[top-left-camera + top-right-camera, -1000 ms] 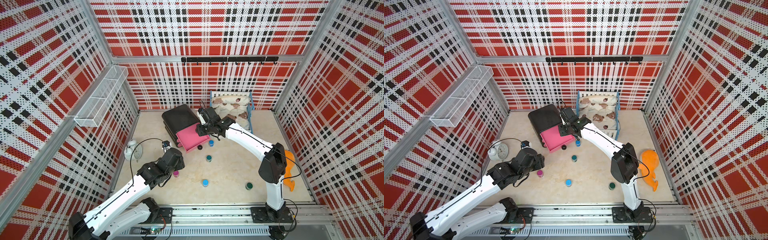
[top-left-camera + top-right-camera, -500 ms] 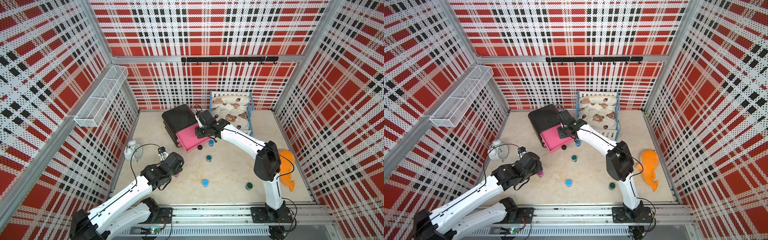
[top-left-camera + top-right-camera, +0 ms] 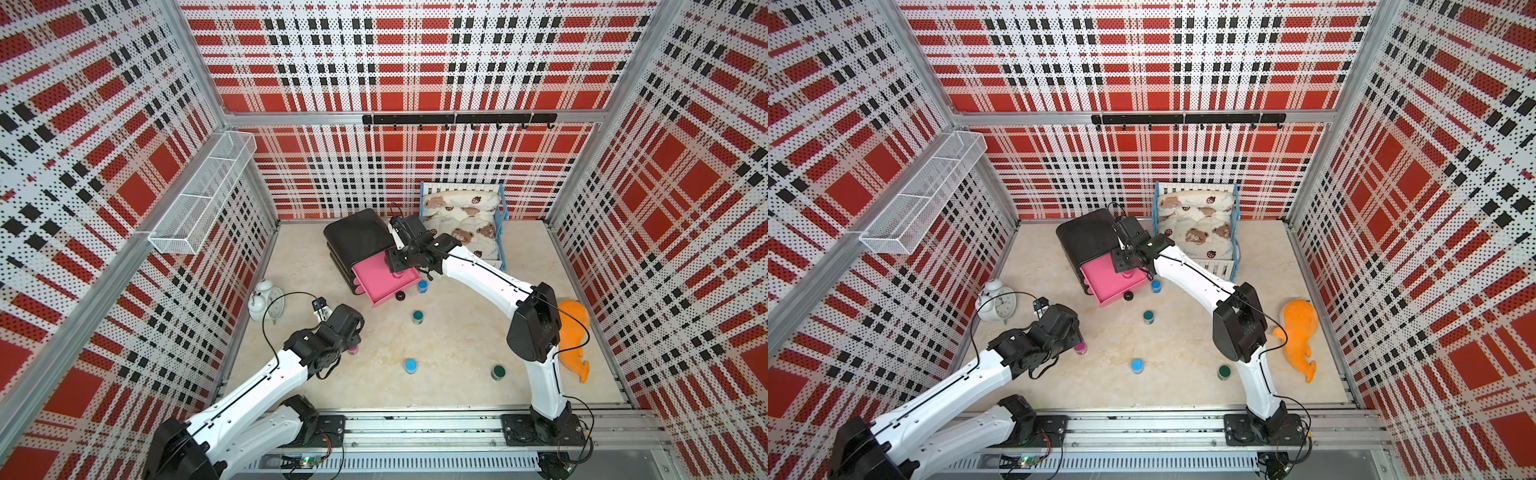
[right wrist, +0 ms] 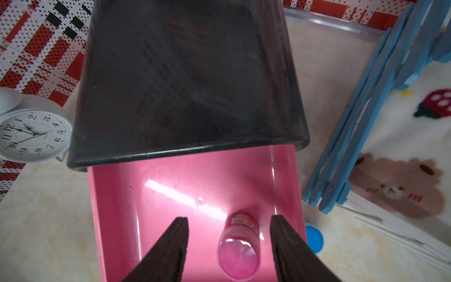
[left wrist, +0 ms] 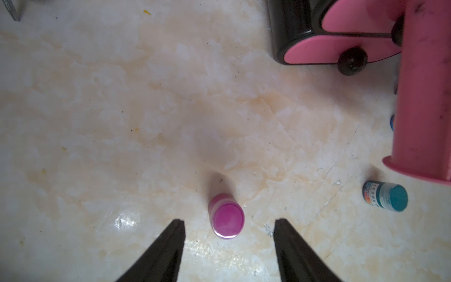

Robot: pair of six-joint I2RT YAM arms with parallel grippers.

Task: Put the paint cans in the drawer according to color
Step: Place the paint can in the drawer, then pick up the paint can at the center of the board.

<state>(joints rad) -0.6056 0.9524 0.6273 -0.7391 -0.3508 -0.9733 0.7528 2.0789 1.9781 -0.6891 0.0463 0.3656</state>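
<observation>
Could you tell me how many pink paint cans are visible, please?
2. One can stands in the open drawer between the right fingers; the other can on the floor near the left fingers. Closed drawers might hide more.

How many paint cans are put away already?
One pink can stands in the open drawer, right jaws open above it. Left jaws hover open by the second pink can on the table. Two blue cans and two green cans remain outside.
</observation>
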